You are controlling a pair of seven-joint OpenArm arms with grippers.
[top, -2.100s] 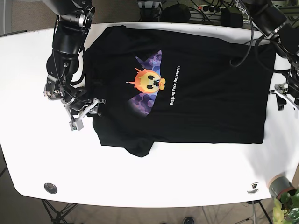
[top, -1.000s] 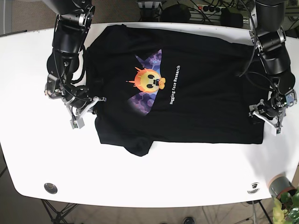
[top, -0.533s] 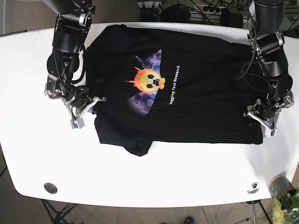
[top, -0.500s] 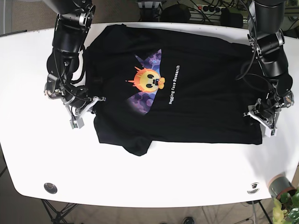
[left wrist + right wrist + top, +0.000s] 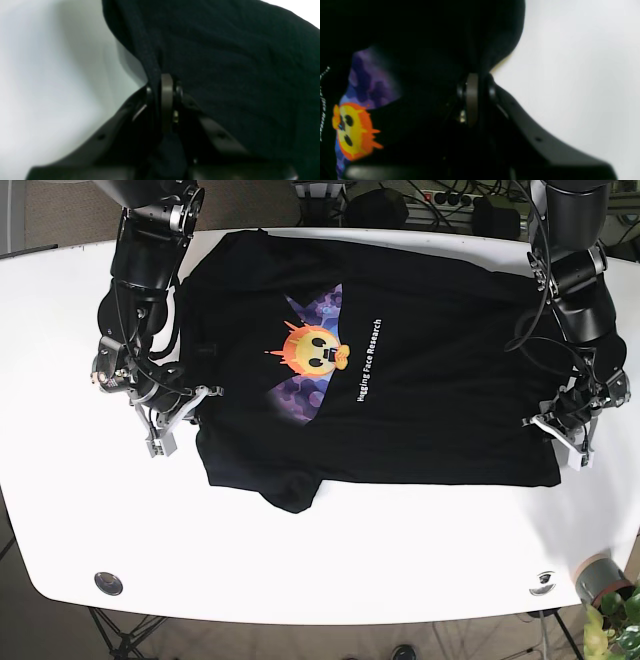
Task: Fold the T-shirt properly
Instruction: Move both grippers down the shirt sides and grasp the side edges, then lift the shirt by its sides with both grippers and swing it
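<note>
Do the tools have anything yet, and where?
Both grip the shirt: left tool on its hem-side edge, right tool on the edge near the collar end.

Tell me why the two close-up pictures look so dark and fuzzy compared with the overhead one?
Left wrist view: the left gripper and the black T-shirt sit right at the lens, so the cloth is soft and the white table shadowed grey. Right wrist view: the right gripper is blurred but the print fairly clear. Base view: evenly lit and sharp.

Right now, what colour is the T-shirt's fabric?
Black; the T-shirt shows best in the base view.
</note>
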